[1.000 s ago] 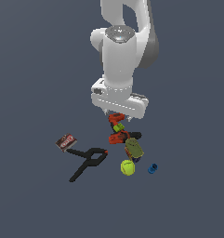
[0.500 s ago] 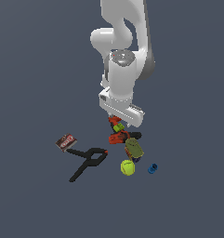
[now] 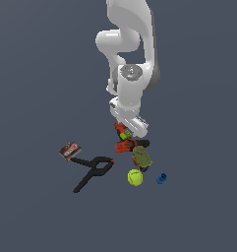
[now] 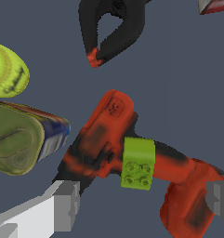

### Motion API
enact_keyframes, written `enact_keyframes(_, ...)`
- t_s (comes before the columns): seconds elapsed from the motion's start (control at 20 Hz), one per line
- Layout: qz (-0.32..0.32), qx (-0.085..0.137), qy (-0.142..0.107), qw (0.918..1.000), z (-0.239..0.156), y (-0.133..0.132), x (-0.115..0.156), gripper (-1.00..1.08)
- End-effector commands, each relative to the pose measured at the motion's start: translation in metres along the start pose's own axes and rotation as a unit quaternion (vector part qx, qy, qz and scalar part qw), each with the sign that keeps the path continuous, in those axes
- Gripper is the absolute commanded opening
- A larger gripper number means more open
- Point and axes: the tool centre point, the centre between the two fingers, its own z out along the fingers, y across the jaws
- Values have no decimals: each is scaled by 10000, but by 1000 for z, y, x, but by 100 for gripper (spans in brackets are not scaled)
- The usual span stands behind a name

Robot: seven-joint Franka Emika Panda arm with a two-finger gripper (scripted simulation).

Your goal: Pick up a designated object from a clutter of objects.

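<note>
The designated object [image 4: 138,163], a tiny lime-green studded block, rests on top of the orange-red and black drill [image 4: 104,139]. It also shows in the exterior view as a green speck [image 3: 125,134] just under the hand. My gripper [image 4: 142,201] is open above the drill. Its grey fingers [image 4: 63,204] stand wide apart on either side of the block, and nothing is held between them. In the exterior view the gripper [image 3: 126,128] hangs low over the clutter of objects, and the drill [image 3: 126,145] lies right beneath it.
Beside the drill lie an olive oblong item [image 3: 141,157], a yellow-green tennis ball [image 3: 134,177] and a small blue piece [image 3: 161,178]. A black clamp [image 3: 93,170] and a red-brown box [image 3: 70,150] sit toward the exterior view's left.
The arm has come down toward the clutter and the hand has turned at the wrist. No object has moved.
</note>
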Motion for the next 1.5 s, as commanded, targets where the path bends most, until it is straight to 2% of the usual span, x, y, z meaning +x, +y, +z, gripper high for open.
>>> enact_keyframes(0.0, 162, -12, 6, 9999, 7, 3, -4, 100)
enact_keyframes(0.65, 342, -32, 11, 9994, 19, 8, -8, 100)
enact_keyframes(1.1, 358, -34, 16, 9994, 54, 9, -8, 100)
enact_keyframes(1.4, 362, -33, 15, 9993, 63, 9, -8, 100)
enact_keyframes(1.45, 362, -33, 15, 9993, 63, 9, -8, -100)
